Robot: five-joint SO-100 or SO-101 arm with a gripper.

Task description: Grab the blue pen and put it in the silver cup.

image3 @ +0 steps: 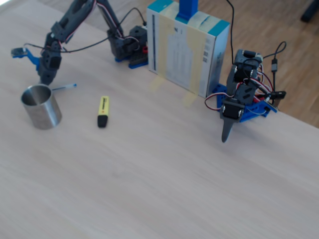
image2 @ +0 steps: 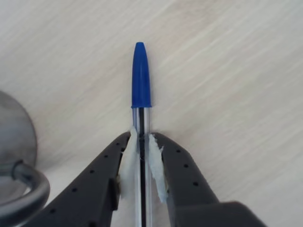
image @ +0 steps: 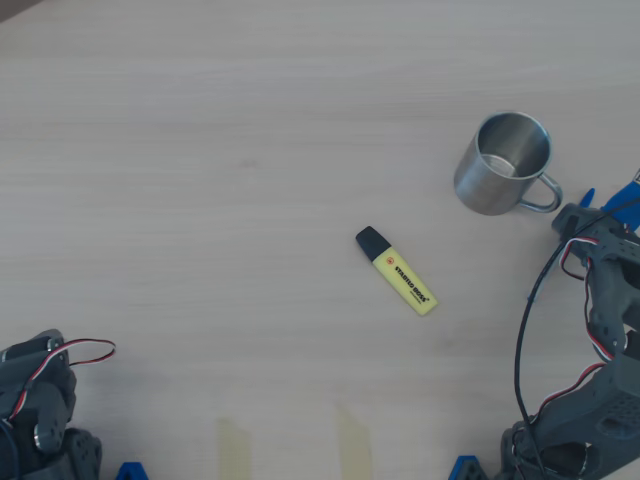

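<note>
The wrist view shows my gripper [image2: 142,137] shut on the clear barrel of the blue pen [image2: 141,75]. Its blue cap points away from the fingers, over the wooden table. The silver cup [image2: 16,135] and its looped handle [image2: 31,189] fill the lower left of that view. From the fixed view, the gripper [image3: 47,79] hangs just behind the cup [image3: 42,112], and the pen [image3: 66,87] sticks out to the right, low near the table. Overhead, the cup [image: 478,185] stands upright with its handle toward my arm [image: 600,260]; only the pen's blue tip shows there.
A yellow highlighter [image: 397,270] with a black cap lies mid-table, left of the cup. A second arm [image3: 239,99] stands at the right of the fixed view, its gripper pointing down. A tall box [image3: 187,47] stands behind. Tape strips [image: 235,445] lie on the near edge.
</note>
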